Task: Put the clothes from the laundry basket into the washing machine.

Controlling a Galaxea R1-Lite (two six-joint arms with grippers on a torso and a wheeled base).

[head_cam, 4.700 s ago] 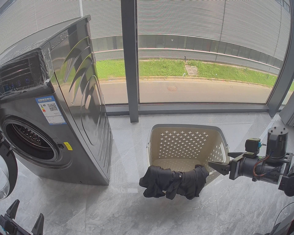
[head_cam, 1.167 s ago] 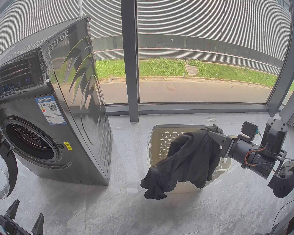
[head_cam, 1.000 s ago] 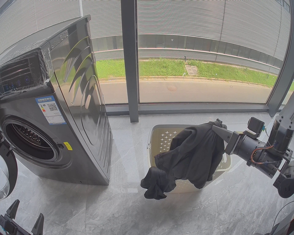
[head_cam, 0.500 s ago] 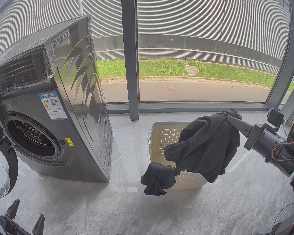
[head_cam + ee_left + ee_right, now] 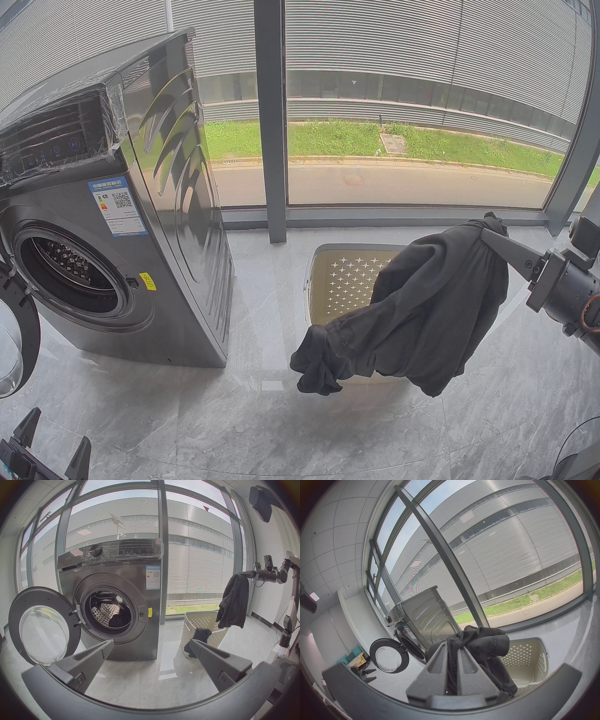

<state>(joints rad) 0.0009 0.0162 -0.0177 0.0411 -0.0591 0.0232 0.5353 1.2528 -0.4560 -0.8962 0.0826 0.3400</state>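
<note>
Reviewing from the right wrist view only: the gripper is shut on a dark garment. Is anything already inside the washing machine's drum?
Observer: Yes, the left wrist view shows dark clothing lying inside the washing machine's drum.
Operator: Anything left at the laundry basket?
Observer: A second dark garment hangs over the laundry basket's near rim, lower than the held garment.
Operator: And the left gripper?
Observer: The left gripper is open, low in front of the washing machine.
</note>
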